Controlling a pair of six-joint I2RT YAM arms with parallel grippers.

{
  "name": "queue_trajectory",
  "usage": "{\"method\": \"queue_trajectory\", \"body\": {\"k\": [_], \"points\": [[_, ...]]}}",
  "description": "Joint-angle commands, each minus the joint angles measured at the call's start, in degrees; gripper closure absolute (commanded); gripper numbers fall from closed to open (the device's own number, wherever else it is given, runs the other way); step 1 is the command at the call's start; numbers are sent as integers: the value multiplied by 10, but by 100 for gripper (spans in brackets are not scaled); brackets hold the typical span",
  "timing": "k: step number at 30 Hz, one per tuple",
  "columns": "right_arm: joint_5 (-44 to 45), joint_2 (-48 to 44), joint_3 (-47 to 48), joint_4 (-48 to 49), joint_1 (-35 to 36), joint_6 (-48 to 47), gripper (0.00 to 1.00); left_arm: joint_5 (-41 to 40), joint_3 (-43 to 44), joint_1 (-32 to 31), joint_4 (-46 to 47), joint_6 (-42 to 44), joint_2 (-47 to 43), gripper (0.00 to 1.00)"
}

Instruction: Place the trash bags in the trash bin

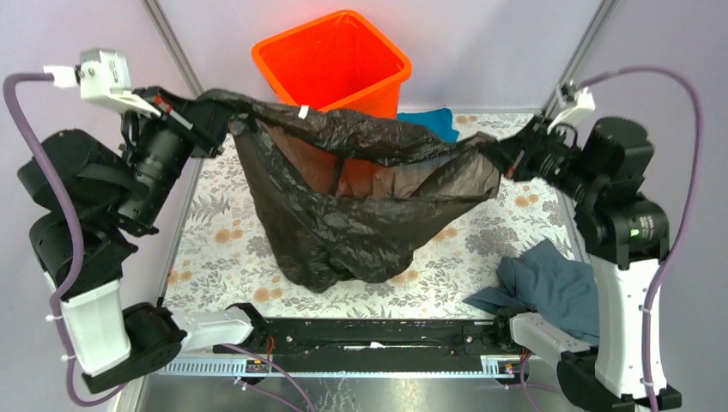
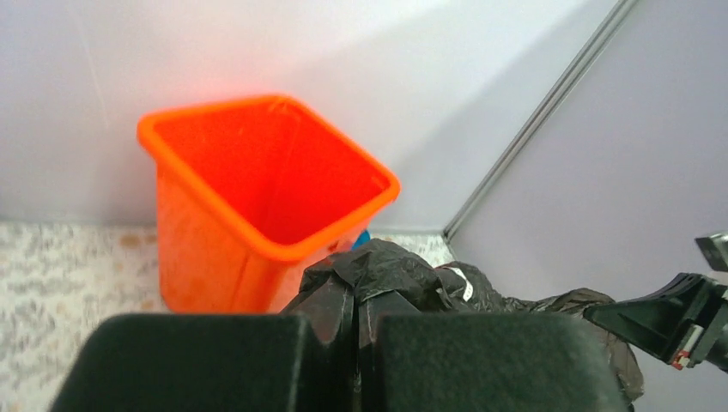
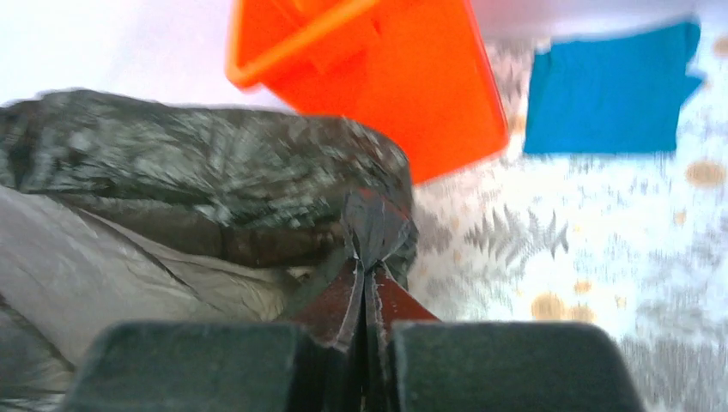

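Bag (image 1: 360, 206): black, glossy, wrinkled film, strung by its upper edge between the two grippers. The body sags in a wide pouch on the near side of the bin, over the middle of the mat. No part of it is in the bin.
Bag, lower end: hangs down to the mat. I cannot tell whether it rests there.
Bag, upper edge: in the top view it crosses the bin's near wall. A small white tag (image 1: 303, 112) sits on it near the left end.
Bin (image 1: 283, 81): bright orange, upright, at the far edge of the mat against the back wall, mouth open.
Left gripper (image 1: 225, 120): closed tight, pinching a bunched fold of the bag at its left end. In the wrist view the film rises from between the fingers (image 2: 215, 360).
Right gripper (image 1: 498, 154): closed tight on the bag's right end. In the wrist view a pinched peak of film stands between the fingers (image 3: 506, 365).
Mat (image 1: 223, 232): floral print, covering the table.
Blue cloth (image 1: 433, 120): flat on the mat just right of the bin.
Grey cloth (image 1: 549, 283): crumpled at the near right, beside the right arm.
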Motion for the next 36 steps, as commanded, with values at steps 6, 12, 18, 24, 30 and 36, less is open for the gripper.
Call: {"method": "queue_trajectory", "body": {"k": [6, 12, 18, 24, 30, 36], "points": [[-113, -32, 42, 313, 1, 151, 100, -58, 10, 0, 148, 116, -110, 100], [-189, -25, -236, 424, 1, 268, 100, -206, -220, -8, 151, 52, -195, 100], [-152, 32, 25, 264, 1, 137, 100, -142, 95, -19, 70, 111, -48, 100], [-163, 0, 23, 355, 1, 175, 100, -19, -22, -19, 182, 59, -108, 100], [-208, -36, -232, 435, 1, 266, 100, 43, -138, -21, 138, -8, -90, 100], [-180, -1, -22, 315, 1, 173, 100, 170, 156, -21, 108, 24, 69, 100]]}}
